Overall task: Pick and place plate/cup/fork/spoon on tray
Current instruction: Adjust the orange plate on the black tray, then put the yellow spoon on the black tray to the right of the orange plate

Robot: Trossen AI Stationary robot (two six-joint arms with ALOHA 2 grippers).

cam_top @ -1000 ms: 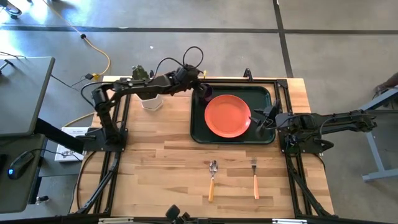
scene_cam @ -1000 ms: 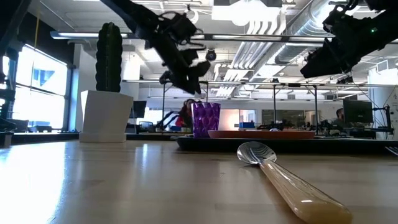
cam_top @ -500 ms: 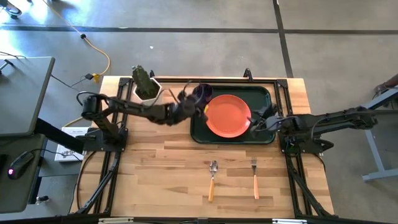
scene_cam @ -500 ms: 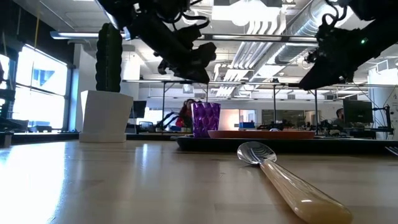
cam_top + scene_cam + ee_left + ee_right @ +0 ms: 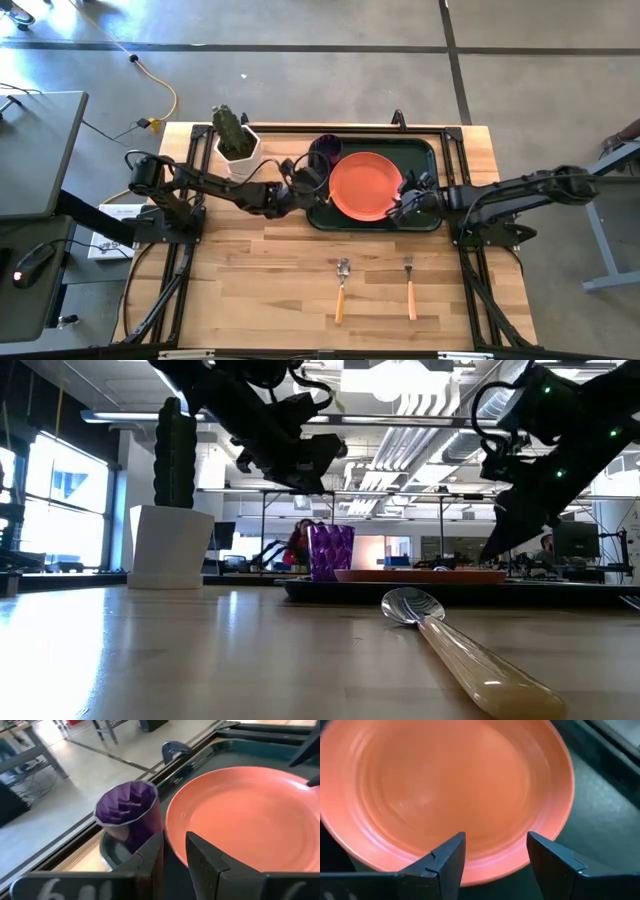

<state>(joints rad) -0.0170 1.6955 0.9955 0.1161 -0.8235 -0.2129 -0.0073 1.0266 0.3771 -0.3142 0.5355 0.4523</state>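
Cup (image 5: 325,150) and plate (image 5: 366,185) already sit on the tray (image 5: 425,150), so we judge the cutlery comes next. Our left gripper (image 5: 305,185) hangs at the tray's left edge, fingers a narrow gap apart, empty. Spoon (image 5: 341,289) then fork (image 5: 409,285) lie on bare wood nearer us, handles pointing away from the tray. Our right gripper (image 5: 400,208), spread and empty, is nearer the fork.
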